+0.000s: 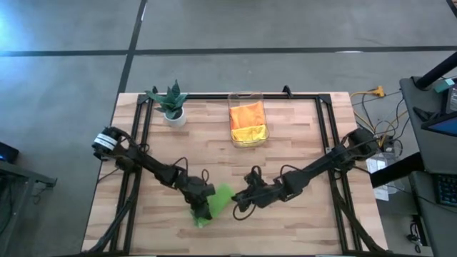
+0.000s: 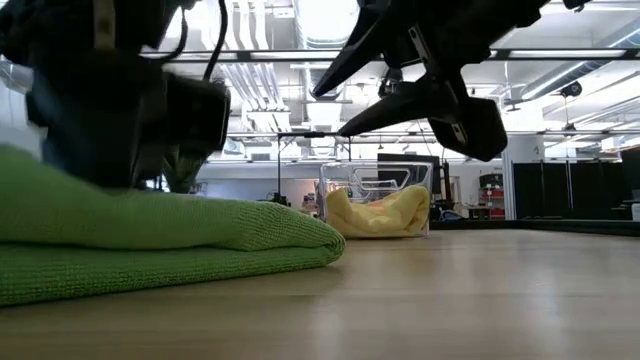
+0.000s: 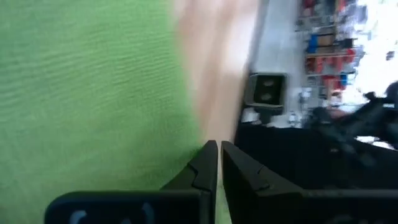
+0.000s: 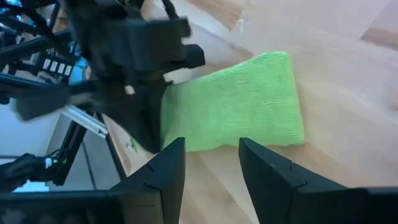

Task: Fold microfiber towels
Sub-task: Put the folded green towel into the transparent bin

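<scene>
From above, a folded lime green microfiber towel [image 1: 216, 203] lay on the pale wooden plank surface [image 1: 300, 143] near its front edge, between the two dark arms. The left gripper [image 1: 203, 200] sat over the towel's left part with its jaws clenched together, while the right gripper [image 1: 240, 200] hovered just beside the towel's right edge. Farther back stood a clear plastic bin [image 1: 248, 121] holding an orange towel [image 1: 245, 113] and a yellow towel [image 1: 250, 133], and a small green potted plant [image 1: 171, 104] stood well to the bin's left. At table height, the green towel [image 2: 150, 240] lay in two soft layers with the left gripper [image 2: 120, 110] pressing down onto its upper layer; the right gripper [image 2: 440, 95] hung clear above the surface with its jaws parted and nothing between them, and the bin [image 2: 375, 205] with the yellow cloth showed behind. The left wrist camera saw green cloth [image 3: 87, 93] filling most of its view, the dark jaws closed tight at its edge. The right wrist camera showed its own jaws released, apart from the green towel [image 4: 239, 109], on which the left gripper [image 4: 140, 87] rested at the far end.
</scene>
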You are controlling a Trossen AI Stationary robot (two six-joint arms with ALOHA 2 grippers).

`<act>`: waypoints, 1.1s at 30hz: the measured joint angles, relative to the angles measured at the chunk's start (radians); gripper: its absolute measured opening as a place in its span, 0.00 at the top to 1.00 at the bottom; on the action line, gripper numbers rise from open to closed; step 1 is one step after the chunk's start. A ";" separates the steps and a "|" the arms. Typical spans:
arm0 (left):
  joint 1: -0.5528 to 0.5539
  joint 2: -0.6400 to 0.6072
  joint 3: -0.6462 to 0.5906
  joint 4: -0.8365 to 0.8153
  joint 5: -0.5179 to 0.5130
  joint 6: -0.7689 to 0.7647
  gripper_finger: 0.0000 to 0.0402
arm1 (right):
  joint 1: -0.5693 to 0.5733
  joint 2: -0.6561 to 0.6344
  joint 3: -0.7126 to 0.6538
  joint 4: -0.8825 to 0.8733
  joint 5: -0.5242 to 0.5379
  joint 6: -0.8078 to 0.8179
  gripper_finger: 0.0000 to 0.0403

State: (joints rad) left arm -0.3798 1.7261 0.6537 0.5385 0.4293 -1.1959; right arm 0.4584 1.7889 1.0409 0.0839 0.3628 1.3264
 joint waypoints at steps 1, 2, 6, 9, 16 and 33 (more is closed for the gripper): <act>-0.001 -0.013 0.004 0.001 0.000 -0.003 0.98 | -0.003 0.000 0.000 0.001 -0.009 0.000 0.64; -0.004 -0.032 0.011 -0.014 -0.003 -0.004 0.98 | -0.012 0.000 -0.003 0.008 -0.032 0.000 0.64; -0.022 -0.101 0.033 -0.178 -0.035 -0.004 0.98 | -0.074 0.000 -0.041 0.010 -0.172 -0.005 0.63; -0.033 -0.137 0.043 -0.325 -0.044 -0.004 0.98 | -0.132 0.000 -0.061 0.011 -0.269 -0.052 0.59; -0.047 -0.154 0.052 -0.427 -0.049 -0.004 0.99 | -0.250 0.000 -0.061 0.009 -0.376 -0.163 0.41; -0.047 -0.092 0.054 -0.478 -0.090 0.001 0.99 | -0.271 0.193 0.040 0.018 -0.511 -0.115 0.24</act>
State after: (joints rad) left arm -0.4271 1.6337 0.7078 0.0608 0.3389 -1.1951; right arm 0.1875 1.9823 1.0812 0.1017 -0.1485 1.2118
